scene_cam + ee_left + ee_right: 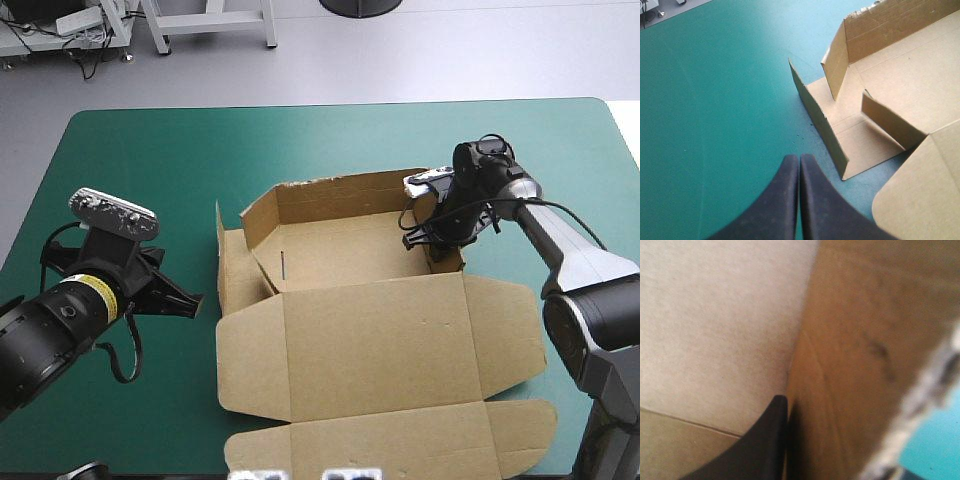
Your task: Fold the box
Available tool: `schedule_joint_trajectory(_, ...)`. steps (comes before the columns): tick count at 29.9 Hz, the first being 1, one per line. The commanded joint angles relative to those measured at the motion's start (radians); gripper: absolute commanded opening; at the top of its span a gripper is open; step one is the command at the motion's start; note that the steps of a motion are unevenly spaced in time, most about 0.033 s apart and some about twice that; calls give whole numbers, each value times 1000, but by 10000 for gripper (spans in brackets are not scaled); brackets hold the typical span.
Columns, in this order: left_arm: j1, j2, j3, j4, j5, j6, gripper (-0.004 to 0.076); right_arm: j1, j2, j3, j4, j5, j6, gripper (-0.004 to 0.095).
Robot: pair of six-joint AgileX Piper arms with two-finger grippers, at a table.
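Here, the brown box sat in the middle of the teal-green table, its back and left walls raised and its lid flat toward the near edge. The right gripper was closing on the box's right wall, one black finger inside against the board. The left gripper, fingers pressed together, hung over bare cover just left of the box, apart from it.

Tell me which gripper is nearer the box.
Right. The right gripper is closing on the right wall of the box; the left gripper, shut, is over the teal-green cover, apart from the box's left wall.
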Motion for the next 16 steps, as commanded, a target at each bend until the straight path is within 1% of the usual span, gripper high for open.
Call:
schedule_joint_trajectory(1, -3, -9, -26, 31, 47, -15, -3, -3, -46, -74, 40, 35, -23, -12)
schedule_joint_trajectory(6, -3, -9, -26, 30, 47, -15, -3, -3, -96, -206, 54, 35, -23, -20)
schedule_joint_trajectory(10, -3, -9, -26, 44, 47, -34, -3, -5, -171, -309, 40, 35, -43, -20)
schedule_joint_trajectory(16, -3, -9, -26, 111, 47, -96, -3, -45, -308, -389, 87, 35, -66, -20)
